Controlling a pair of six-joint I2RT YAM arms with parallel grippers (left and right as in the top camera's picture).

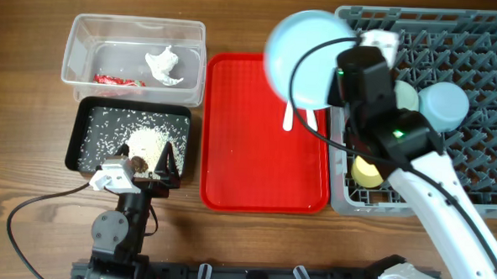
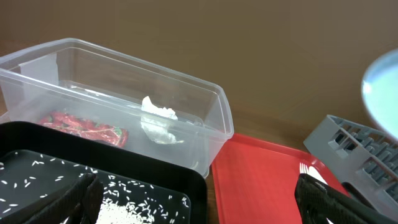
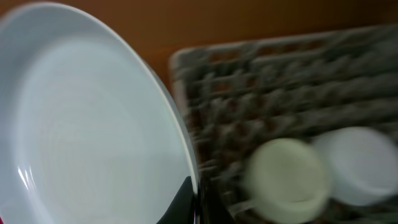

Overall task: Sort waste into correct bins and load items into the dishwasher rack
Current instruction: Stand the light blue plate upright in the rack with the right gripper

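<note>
plate [image 1: 307, 58] held aloft beside rack [image 1: 488, 49]
right gripper [image 1: 342, 83] pinches its rim; tip it upright and slot it into a free gap, clear of the light blue bowl [image 1: 443, 104].

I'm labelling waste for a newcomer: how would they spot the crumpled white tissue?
Find the clear rectangular plastic tub left of the flat red tray. Inside, toward its right end, lies the crumpled white tissue, pale beside the shiny red wrapper.
</note>
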